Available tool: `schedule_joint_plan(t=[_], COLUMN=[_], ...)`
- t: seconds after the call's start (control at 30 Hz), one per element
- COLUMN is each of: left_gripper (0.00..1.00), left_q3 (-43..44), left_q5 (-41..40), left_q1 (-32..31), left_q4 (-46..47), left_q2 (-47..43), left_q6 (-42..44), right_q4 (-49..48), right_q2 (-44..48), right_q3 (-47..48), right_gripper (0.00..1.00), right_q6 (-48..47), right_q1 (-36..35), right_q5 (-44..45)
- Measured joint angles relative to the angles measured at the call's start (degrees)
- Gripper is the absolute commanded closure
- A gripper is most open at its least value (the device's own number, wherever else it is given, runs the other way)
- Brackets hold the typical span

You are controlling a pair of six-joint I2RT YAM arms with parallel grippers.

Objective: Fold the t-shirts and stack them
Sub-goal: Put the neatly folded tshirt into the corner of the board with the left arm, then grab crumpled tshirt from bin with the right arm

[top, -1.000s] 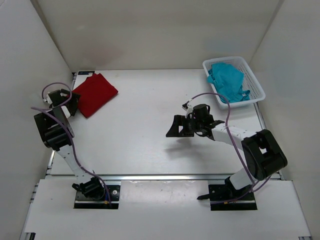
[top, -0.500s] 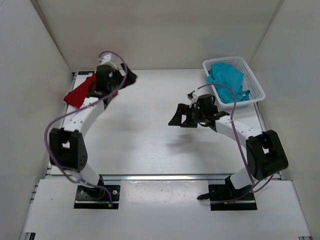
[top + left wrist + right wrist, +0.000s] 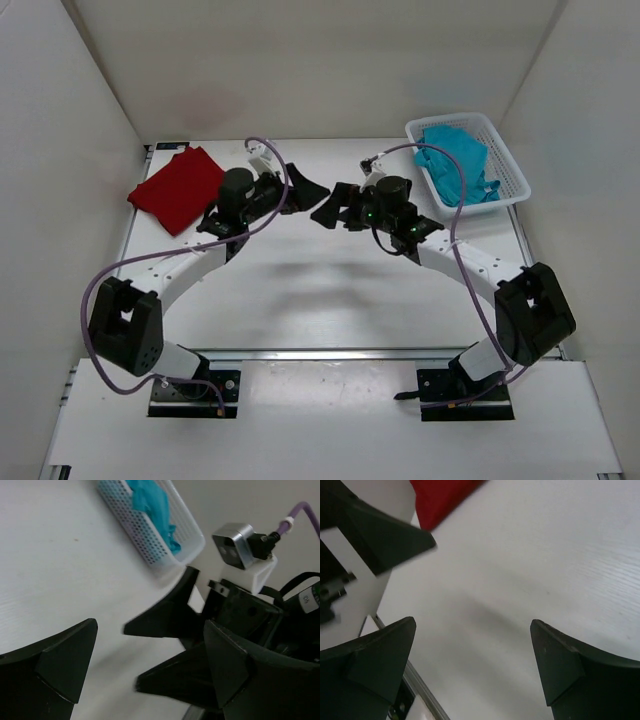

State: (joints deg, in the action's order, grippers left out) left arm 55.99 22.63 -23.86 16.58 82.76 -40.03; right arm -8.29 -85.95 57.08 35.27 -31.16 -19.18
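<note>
Both arms swung inward, left fingers and right fingers spread wide, empty, nearly meeting.

White counter, seen from above, enclosed by white walls on three sides. Its surface is matt with a fine linear grain, visible in the left wrist view and the right wrist view. A folded dark red t-shirt lies flat at the far-left corner, turned diagonally to the counter's edges; one corner of it shows in the right wrist view. A white plastic mesh basket stands at the far-right corner, also set at an angle, well apart from the shirt; its perforated wall appears in the left wrist view. Soft shadows fall on the middle of the counter.
</note>
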Motion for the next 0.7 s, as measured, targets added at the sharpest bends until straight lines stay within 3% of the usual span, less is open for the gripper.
schedule_joint_plan(t=[0.13,0.37,0.57,0.7], left_gripper=[0.01,0.01,0.01,0.01], left_q3=[-1.4,-7.8,-11.8,-11.9], left_q5=[-3.6,-11.6,-18.5,-25.1], left_q1=[-3.6,-9.4,-10.6,-15.5], left_q4=[1.9,4.8,8.9,9.7], left_q2=[-2.9,-9.6,-14.5,-16.9], left_q6=[-3.4,-4.6,-5.4,-2.8], right_q4=[-6.0,-15.7,-17.5,-20.2], right_q2=[1.4,6.0,7.0,7.3], right_q3=[-2.3,-15.6,-14.6,-13.1], right_gripper=[0.01,0.01,0.01,0.01], right_q6=[3.8,12.5,16.0,17.9], right_q1=[-4.5,-5.2,-5.6,-4.0], right_q5=[9.2,21.4,24.4,24.0])
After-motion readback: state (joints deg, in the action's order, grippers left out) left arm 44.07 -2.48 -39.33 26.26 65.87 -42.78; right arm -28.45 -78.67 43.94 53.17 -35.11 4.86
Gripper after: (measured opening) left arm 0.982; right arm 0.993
